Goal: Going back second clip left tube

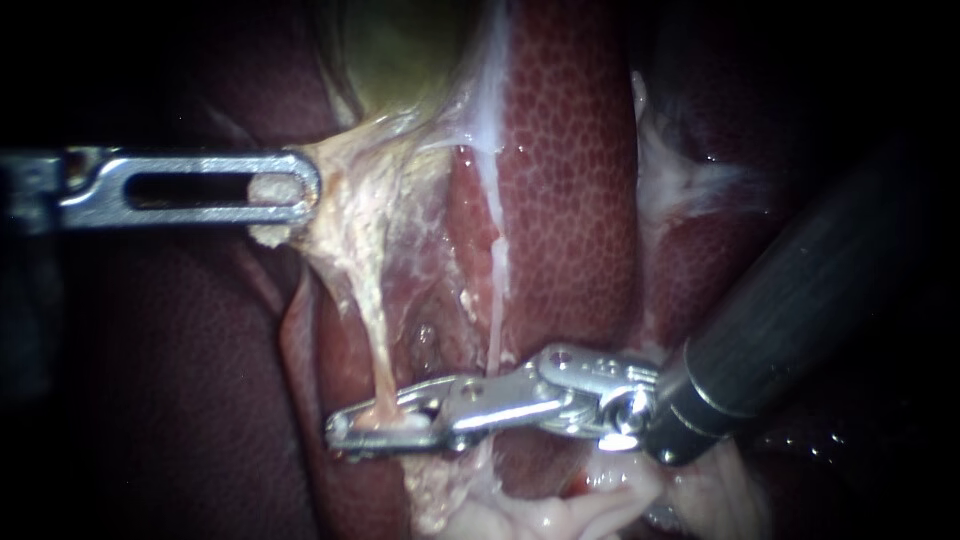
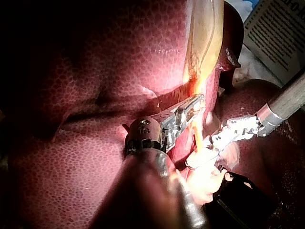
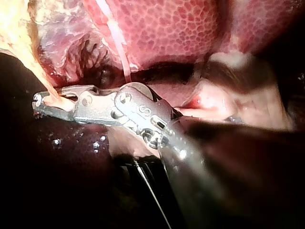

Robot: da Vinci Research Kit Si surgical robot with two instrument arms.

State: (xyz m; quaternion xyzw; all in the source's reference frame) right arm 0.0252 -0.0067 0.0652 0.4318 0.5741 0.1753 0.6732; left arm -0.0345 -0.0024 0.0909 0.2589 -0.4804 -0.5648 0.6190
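The left tube (image 1: 378, 345) is a thin pale strand stretched from the pale tissue (image 1: 345, 215) under the gallbladder (image 1: 400, 50) down to my right instrument (image 1: 340, 432). It is held between the closed right jaws, a little back from their tips; in the right wrist view the right instrument (image 3: 37, 104) shows the same tube (image 3: 53, 99) between its jaws. I cannot make out a clip on the tube. My left instrument (image 1: 300, 190) is shut on the pale tissue and holds it pulled toward the left. In the left wrist view the left instrument (image 2: 193, 107) grips beside the gallbladder (image 2: 205, 33).
Dark red liver (image 1: 570, 150) surrounds the tube on both sides. A second thin whitish strand (image 1: 495, 300) runs just right of the left tube. Loose pale tissue (image 1: 540, 515) lies under the right instrument's wrist. The right shaft (image 1: 800, 300) fills the lower right.
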